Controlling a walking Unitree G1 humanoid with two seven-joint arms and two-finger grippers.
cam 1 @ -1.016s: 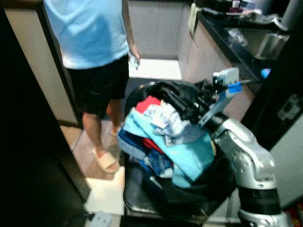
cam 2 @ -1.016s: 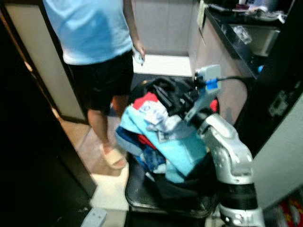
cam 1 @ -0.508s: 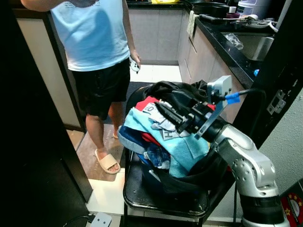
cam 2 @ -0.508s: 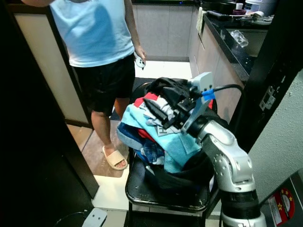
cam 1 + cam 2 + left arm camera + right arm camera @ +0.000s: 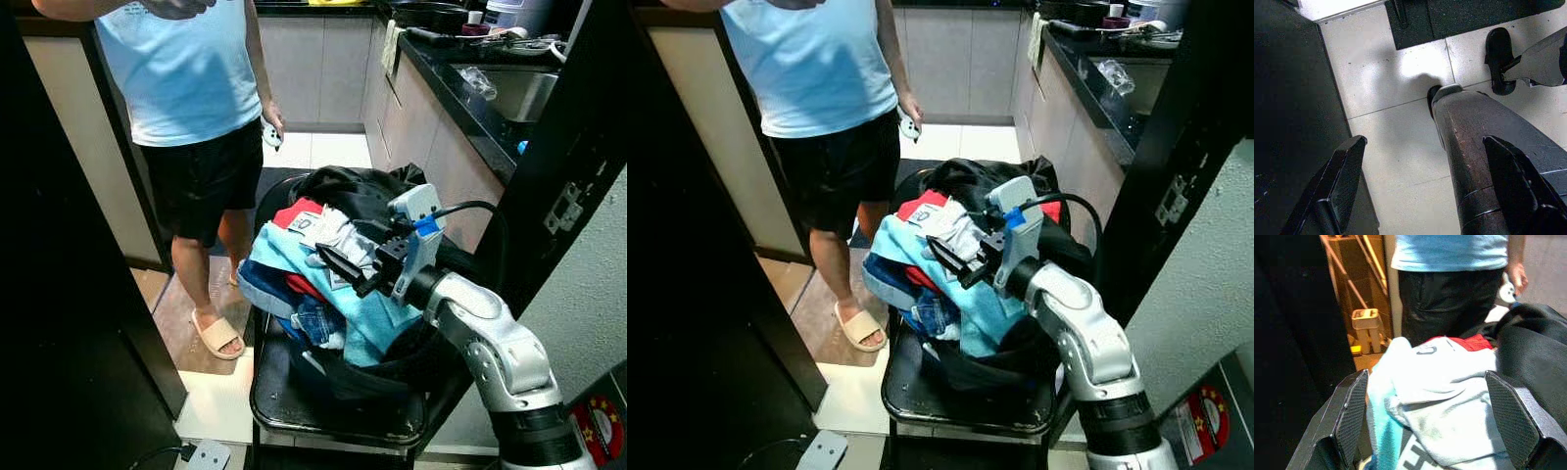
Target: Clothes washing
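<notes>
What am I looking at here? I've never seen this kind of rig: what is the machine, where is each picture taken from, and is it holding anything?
This is a walking humanoid robot with two silver arms. Two pictures come from cameras in its head, looking down. The other two come from a camera on each wrist, looking along that gripper's two black fingers.

In front of it, a black laundry basket sits on a black chair, heaped with a pile of light-blue, white, red and black clothes. The right gripper hovers open over a white garment with dark lettering, holding nothing. The left gripper hangs open over the pale tiled floor. A person in a light-blue shirt and black shorts stands beyond the basket.
</notes>
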